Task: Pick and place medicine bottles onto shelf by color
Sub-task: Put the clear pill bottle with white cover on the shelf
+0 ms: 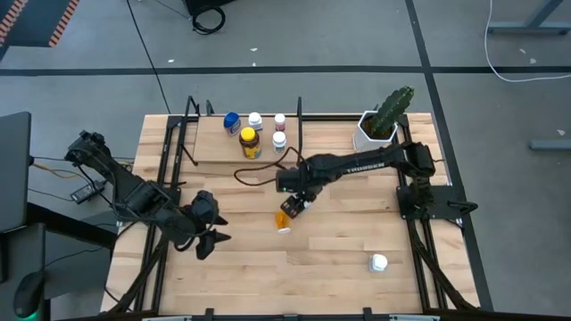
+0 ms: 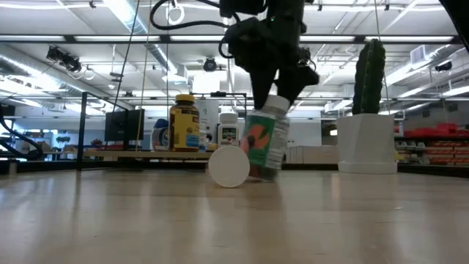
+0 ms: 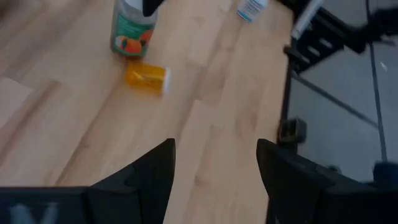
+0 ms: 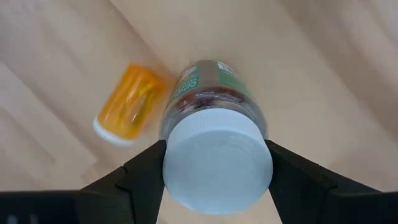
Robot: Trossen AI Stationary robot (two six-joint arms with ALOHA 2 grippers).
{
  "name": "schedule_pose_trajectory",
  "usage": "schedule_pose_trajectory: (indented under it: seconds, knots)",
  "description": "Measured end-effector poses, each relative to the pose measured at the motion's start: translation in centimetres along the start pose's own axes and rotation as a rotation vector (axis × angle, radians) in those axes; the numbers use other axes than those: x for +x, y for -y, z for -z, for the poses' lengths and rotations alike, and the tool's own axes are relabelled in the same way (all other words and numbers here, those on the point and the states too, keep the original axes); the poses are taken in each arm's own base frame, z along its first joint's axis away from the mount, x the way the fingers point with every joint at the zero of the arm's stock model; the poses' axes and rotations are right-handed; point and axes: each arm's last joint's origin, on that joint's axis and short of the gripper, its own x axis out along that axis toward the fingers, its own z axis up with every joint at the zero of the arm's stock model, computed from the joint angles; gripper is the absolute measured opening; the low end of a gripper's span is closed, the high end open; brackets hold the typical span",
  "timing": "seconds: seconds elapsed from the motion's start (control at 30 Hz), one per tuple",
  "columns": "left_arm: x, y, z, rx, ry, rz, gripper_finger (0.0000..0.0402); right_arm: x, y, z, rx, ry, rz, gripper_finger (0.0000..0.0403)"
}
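Clearly, the right gripper (image 4: pixel 214 168) is closed on the white cap of a green-labelled bottle (image 4: pixel 211 93), one finger on each side, so that the bottle hangs tilted below it with its base at or just above the table (image 1: pixel 339 267); contact cannot be told. In the high view the gripper (image 1: pixel 294 203) sits at centre frame, just below the shelf (image 1: pixel 214 147). A cap grip leaves the body free for standing the bottle upright among the others.

Just beside it, a small orange bottle (image 4: pixel 127 102) lies on its side, white cap showing. A white-capped bottle (image 1: pixel 378 262) lies apart at lower right.

The left gripper (image 3: pixel 214 180) is moving at lower left in the high view (image 1: pixel 207 234), its fingers spread and nothing between them.

On the shelf, an amber yellow-lidded bottle (image 1: pixel 250 142), a blue bottle (image 1: pixel 232 122) and three small white-capped ones are grouped together, seemingly by colour.

Orange fruit artwork is seen on the held bottle's label (image 2: pixel 264 141); no writing can be read.
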Motion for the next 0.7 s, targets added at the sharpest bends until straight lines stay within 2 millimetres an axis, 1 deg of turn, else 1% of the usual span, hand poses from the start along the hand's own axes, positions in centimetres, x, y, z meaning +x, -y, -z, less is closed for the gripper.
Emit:
schedule_pose_trajectory:
  seconds: [0.17, 0.37, 0.53, 0.7]
  knots:
    - [0.6, -1.2, -1.4, -0.076, 0.046, -0.062, 0.0231, -0.1, 1.3, -2.0, -0.076, 0.06, -0.015, 0.0248]
    - [1.4, -3.2, -3.6, -0.161, 0.106, -0.151, 0.0231, -0.3, 2.2, -3.8, -0.184, 0.137, -0.049, 0.0248]
    - [1.9, -4.5, -5.0, -0.224, 0.156, -0.198, 0.0231, -0.4, 2.7, -4.5, -0.253, 0.157, -0.048, 0.0248]
    - [2.0, -5.3, -5.9, -0.266, 0.192, -0.217, 0.0231, -0.4, 3.2, -4.5, -0.307, 0.132, -0.024, 0.0249]
